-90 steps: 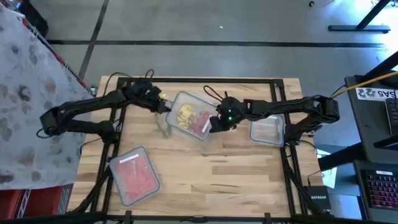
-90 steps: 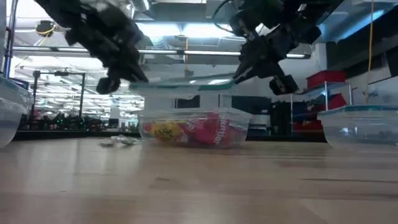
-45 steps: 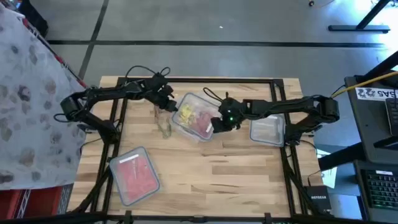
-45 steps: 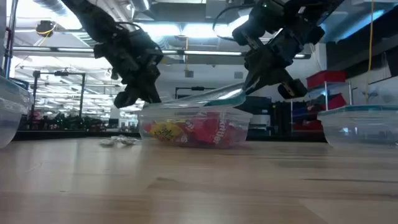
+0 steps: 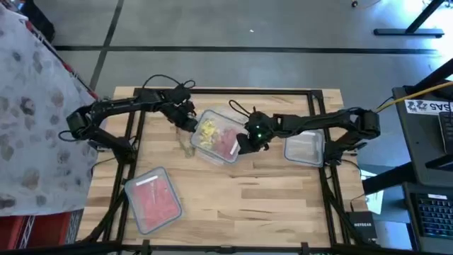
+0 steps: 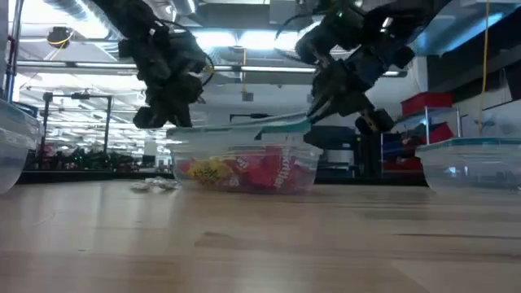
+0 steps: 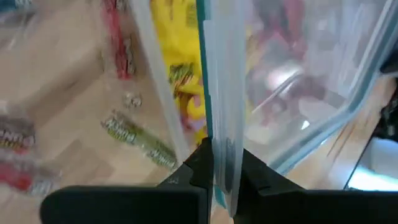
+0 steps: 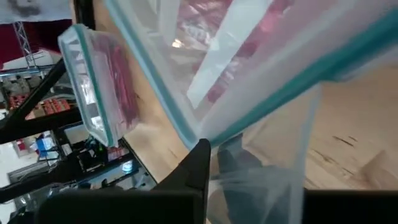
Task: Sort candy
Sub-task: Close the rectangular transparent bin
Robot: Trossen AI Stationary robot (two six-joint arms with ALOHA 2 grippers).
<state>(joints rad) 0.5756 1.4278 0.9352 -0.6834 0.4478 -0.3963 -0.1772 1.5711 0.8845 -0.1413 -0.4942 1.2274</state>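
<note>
At the table's near edge in the high view, toward the left, lies a clear rectangular plastic container with rounded corners (image 5: 152, 200), filled with red candy (image 5: 154, 201). It sits on the light wooden slatted table (image 5: 248, 205), well apart from both arms.

Farther in, near the middle, a second clear rectangular plastic container (image 5: 216, 134) holds a mix of yellow and red/pink wrapped candy (image 6: 244, 171). A thin clear plastic lid with a teal rim (image 6: 244, 127) sits over it, held at both ends. The left gripper (image 5: 190, 120) is clamped on the lid's left edge; in the left wrist view its dark fingers (image 7: 193, 168) pinch the rim tightly. The right gripper (image 5: 244, 144) grips the lid's opposite edge, fingers (image 8: 199, 165) closed on the teal rim.

Just left of this container a few loose silvery-clear wrapped pieces (image 5: 186, 144) lie on the wood.

To the right, another clear rectangular plastic container (image 5: 304, 149) sits beneath the right arm.
</note>
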